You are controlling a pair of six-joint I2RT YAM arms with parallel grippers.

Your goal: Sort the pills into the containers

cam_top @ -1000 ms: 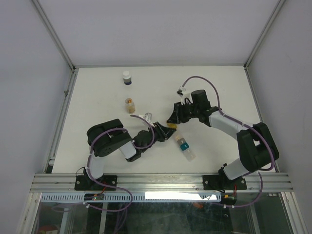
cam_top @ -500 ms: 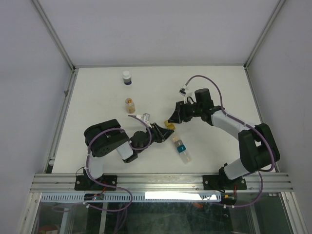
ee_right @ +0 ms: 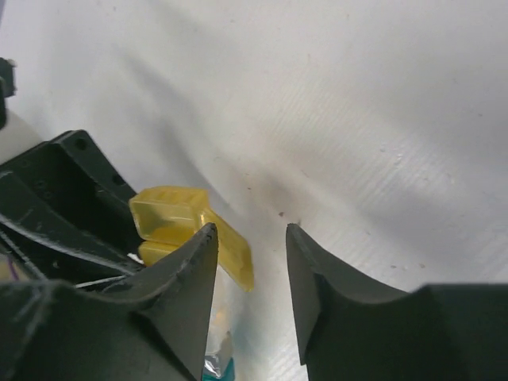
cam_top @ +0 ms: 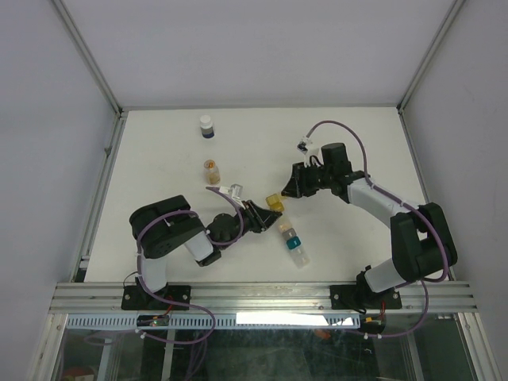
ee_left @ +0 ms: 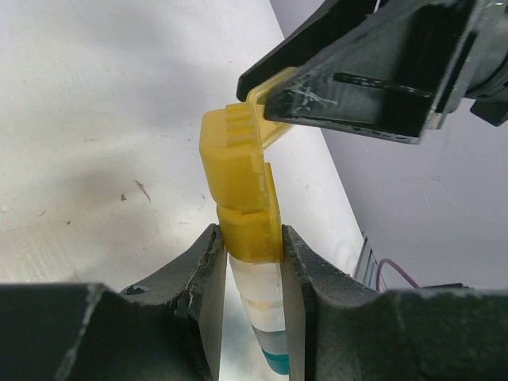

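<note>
The containers are a strip of joined cubes point(cam_top: 288, 233) held up above mid-table, yellow end far, then clear-white, teal and clear. My left gripper point(cam_top: 260, 213) is shut on the strip's yellow compartment point(ee_left: 250, 230); the clear-white and teal cubes run on between its fingers point(ee_left: 198, 270). The yellow lid point(ee_left: 232, 155) stands open. My right gripper point(cam_top: 292, 189) is open and empty just beyond the yellow end. In the right wrist view its jaws point(ee_right: 250, 238) are apart, with the open yellow compartment point(ee_right: 168, 208) beside the left finger. Whether any pills are inside cannot be told.
A small amber bottle point(cam_top: 211, 170) stands left of centre, holding what look like pills. A white-capped, dark-bottomed bottle point(cam_top: 206, 127) stands farther back. A small clear piece point(cam_top: 236, 190) is fixed to my left arm. Walls and a metal frame edge the white table point(cam_top: 357, 143).
My right gripper has drawn back, up and to the right, off the strip's yellow end. The yellow lid now shows standing open. The left gripper and strip shifted slightly left.
</note>
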